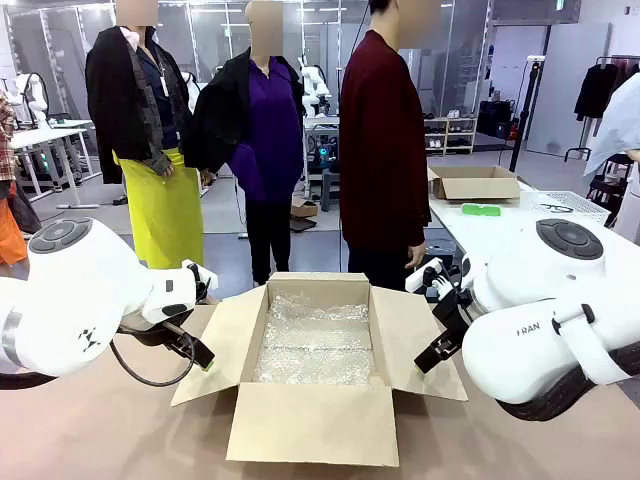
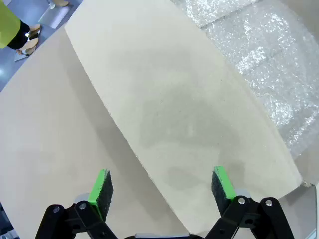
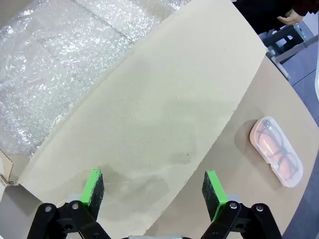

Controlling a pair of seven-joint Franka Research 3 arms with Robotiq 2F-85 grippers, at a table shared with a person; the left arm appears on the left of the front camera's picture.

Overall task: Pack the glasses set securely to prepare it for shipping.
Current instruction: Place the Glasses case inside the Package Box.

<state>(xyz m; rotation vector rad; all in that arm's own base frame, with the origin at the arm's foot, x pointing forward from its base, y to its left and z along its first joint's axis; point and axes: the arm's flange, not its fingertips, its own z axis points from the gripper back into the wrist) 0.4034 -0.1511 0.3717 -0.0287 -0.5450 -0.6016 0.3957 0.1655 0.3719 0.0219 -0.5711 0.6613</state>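
- Front view: an open cardboard box (image 1: 310, 425) sits in the middle of the tan table (image 1: 100, 430), its flaps splayed outward and crinkly bubble wrap (image 1: 315, 340) lining the inside
- The left gripper (image 1: 203, 358) hangs just above the outer edge of the left flap (image 1: 225, 345), and the right gripper (image 1: 432, 352) hangs the same way by the right flap (image 1: 415, 340); both are seen edge-on here, so the gap between the fingers is hard to judge
- A person (image 1: 380, 150) in a dark red top stands at the far side of the table, behind the box
- A flat green thing (image 1: 480, 210) lies on a white table (image 1: 520, 215) farther back on the right; it is too small to make out what it is
- Left wrist view: the left gripper's green pads (image 2: 101, 186) stand spread wide with nothing between them, over the left flap near its edge; bare table lies to one side and bubble wrap to the other
- Right wrist view: the right gripper's pads (image 3: 92, 186) are likewise spread wide and empty, hovering over the right flap
- The pale pink case (image 3: 276, 152), with dark-rimmed spectacles visible inside, lies flat on the table outside the box, near the right flap's outer edge but apart from it, and clear of both grippers
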